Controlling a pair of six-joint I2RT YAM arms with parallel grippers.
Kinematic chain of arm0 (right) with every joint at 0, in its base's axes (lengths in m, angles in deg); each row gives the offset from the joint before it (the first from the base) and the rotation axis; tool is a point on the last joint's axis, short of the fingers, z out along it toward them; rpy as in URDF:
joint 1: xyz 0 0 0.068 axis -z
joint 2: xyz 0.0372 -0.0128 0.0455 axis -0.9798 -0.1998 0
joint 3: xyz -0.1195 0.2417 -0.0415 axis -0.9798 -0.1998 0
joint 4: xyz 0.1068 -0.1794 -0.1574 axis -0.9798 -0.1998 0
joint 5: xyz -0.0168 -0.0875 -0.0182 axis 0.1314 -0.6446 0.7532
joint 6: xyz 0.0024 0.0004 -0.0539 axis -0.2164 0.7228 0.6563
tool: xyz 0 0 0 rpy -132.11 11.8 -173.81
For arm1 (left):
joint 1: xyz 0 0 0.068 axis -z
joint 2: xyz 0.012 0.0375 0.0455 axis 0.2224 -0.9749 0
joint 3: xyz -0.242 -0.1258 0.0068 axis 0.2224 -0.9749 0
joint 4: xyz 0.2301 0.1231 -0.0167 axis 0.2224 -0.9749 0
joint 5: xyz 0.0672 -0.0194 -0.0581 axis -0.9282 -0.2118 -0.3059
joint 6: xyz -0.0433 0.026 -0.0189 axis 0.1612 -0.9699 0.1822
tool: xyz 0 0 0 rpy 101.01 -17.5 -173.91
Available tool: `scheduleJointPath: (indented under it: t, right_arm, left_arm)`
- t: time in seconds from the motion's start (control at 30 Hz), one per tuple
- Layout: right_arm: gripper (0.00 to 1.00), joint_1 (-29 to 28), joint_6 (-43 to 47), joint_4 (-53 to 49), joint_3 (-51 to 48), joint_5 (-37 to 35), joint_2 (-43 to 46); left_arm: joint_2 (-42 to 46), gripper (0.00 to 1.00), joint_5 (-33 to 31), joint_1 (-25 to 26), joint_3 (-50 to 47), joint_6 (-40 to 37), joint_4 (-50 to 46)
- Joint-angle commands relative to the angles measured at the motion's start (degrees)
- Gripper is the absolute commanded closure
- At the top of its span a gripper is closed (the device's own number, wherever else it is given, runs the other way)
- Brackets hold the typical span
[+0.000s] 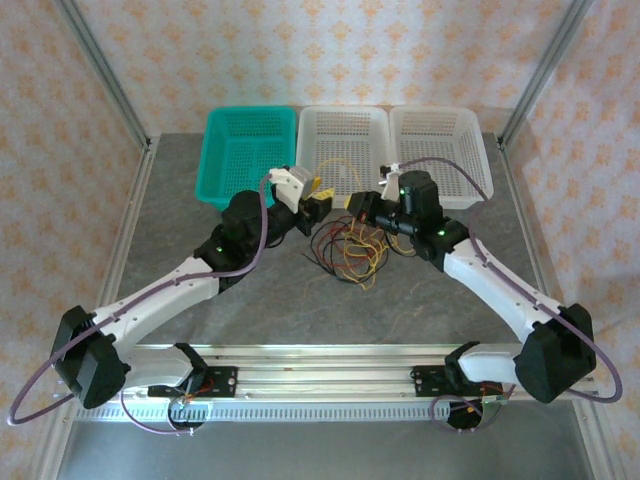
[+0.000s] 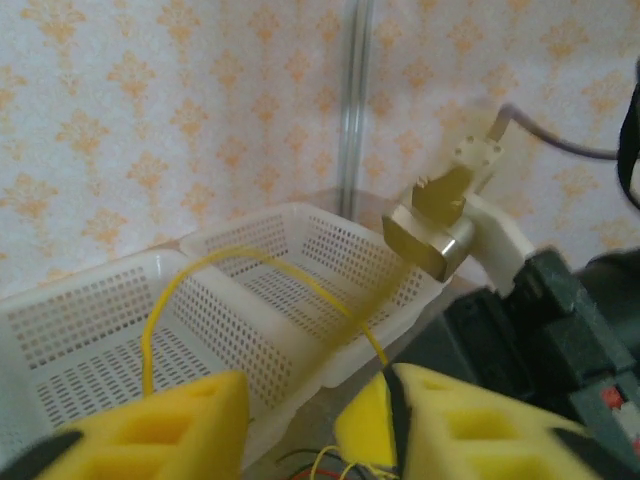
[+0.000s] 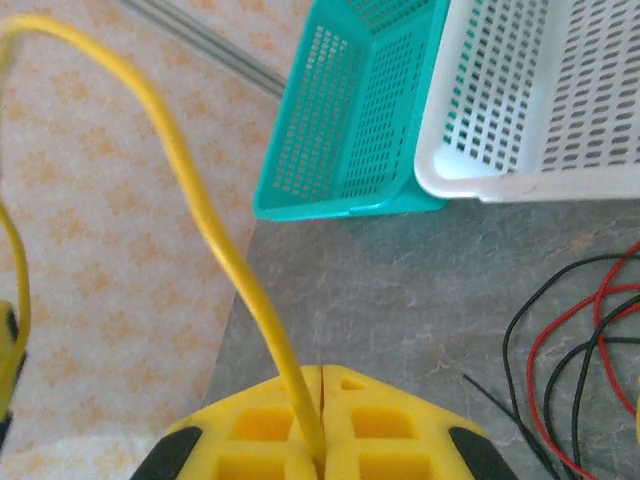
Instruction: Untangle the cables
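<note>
The grey stone-patterned table (image 1: 200, 300) bears everything, and the left arm (image 1: 170, 290) and right arm (image 1: 500, 290) reach in from the near corners so that their wrists meet near the middle. Along the far edge stand three perforated baskets side by side: a teal basket (image 1: 250, 150) on the left, then a middle white basket (image 1: 345, 140) and a right white basket (image 1: 440, 140). The cables (image 1: 345, 255) lie in a loose tangled heap of red, black and yellow strands on the tabletop, just in front of the middle white basket and below the two grippers. The left gripper (image 2: 310, 400) has its yellow fingers parted with a clear gap between them; a yellow cable (image 2: 250, 255) arcs above that gap and drops beside the right-hand finger, and no grip on it can be made out. The right gripper (image 3: 322, 375) is pressed fully together, pinching the yellow cable, which rises from between its fingers and curves away to the upper left. Beside it, red (image 3: 545, 340) and black (image 3: 515, 330) strands curl on the table.
</note>
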Motion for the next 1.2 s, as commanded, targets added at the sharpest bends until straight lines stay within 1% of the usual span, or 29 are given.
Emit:
scheduleJointPath:
  t: [0.0,0.1,0.17,0.2,0.27,0.37,0.53,0.67,0.73,0.9,1.0,1.17]
  right_arm:
    - [1.00,-0.3,0.9,-1.9,5.6,-7.4,-1.8]
    - [1.00,-0.2,3.5,-6.4,7.7,-14.9,-2.9]
    - [1.00,0.2,4.2,-9.3,8.8,-21.9,-3.4]
    - [1.00,0.6,4.4,-10.5,9.4,-24.2,-3.7]
    - [1.00,2.1,4.5,-12.7,10.5,-28.7,-4.3]
    - [1.00,5.3,4.6,-14.6,11.5,-33.7,-4.7]
    - [1.00,12.1,5.5,-16.4,12.5,-37.2,-5.9]
    - [1.00,17.2,7.0,-18.0,14.4,-40.1,-9.0]
    - [1.00,19.4,7.3,-18.6,15.8,-41.1,-11.3]
    - [1.00,24.0,7.1,-20.7,21.3,-42.3,-18.3]
    - [1.00,25.4,7.1,-21.0,24.3,-43.9,-22.3]
    - [1.00,26.4,7.5,-23.0,31.9,-47.6,-30.7]
  left_arm:
    - [0.0,0.41,-2.8,0.3,-0.3,4.3,5.2]
    - [0.0,0.19,-4.5,0.3,1.1,5.0,4.8]
    - [0.0,0.04,-7.9,0.3,2.1,5.4,3.1]
    - [-0.1,0.01,-9.8,0.2,2.4,5.7,2.3]
    - [-0.4,0.01,-14.0,0.2,2.4,6.8,0.7]
    - [-0.7,0.01,-16.8,0.1,2.2,8.4,-1.3]
    - [-2.7,0.01,-19.8,0.1,1.7,13.6,-1.9]
    - [-7.0,0.00,-22.8,0.1,3.9,18.9,-1.6]
    - [-10.0,0.01,-22.6,0.1,6.2,20.2,-2.2]
    - [-18.6,0.00,-18.8,0.2,13.4,21.5,-3.0]
    - [-23.3,0.01,-17.2,0.5,17.0,21.4,-1.7]
    - [-30.6,0.01,-15.1,0.7,21.8,21.1,3.3]
